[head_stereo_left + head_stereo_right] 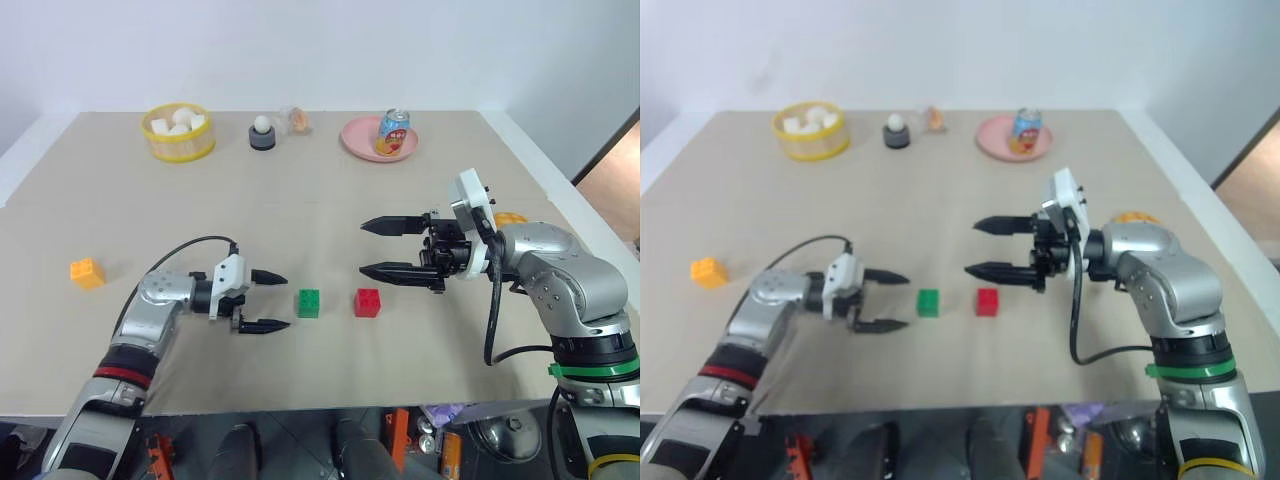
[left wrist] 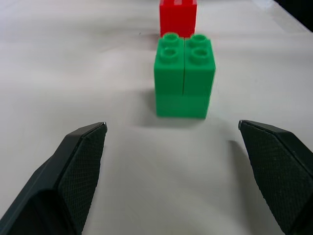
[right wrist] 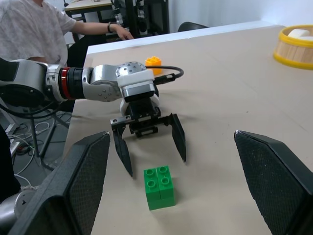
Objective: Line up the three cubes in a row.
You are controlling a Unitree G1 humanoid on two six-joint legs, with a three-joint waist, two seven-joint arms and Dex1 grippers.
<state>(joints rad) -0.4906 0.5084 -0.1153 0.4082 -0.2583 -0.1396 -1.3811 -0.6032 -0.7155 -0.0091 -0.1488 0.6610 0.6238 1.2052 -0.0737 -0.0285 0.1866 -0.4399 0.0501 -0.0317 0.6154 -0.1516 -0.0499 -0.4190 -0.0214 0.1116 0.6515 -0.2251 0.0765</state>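
Currently my left gripper (image 1: 267, 301) stands open just beside the green cube (image 1: 308, 303), red cube (image 1: 367, 302) in line beyond. Orange-yellow cube (image 1: 87, 272) lies well apart leftward, probably left-arm work; right gripper (image 1: 381, 249) open, empty.

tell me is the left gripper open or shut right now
Open. The left gripper has its two black fingers spread wide with nothing between them, just short of the small green plastic studded cube on the table.

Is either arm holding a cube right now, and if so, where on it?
Nothing is held. The left gripper has its jaws open, short of the green cube; the right gripper is open above the table.
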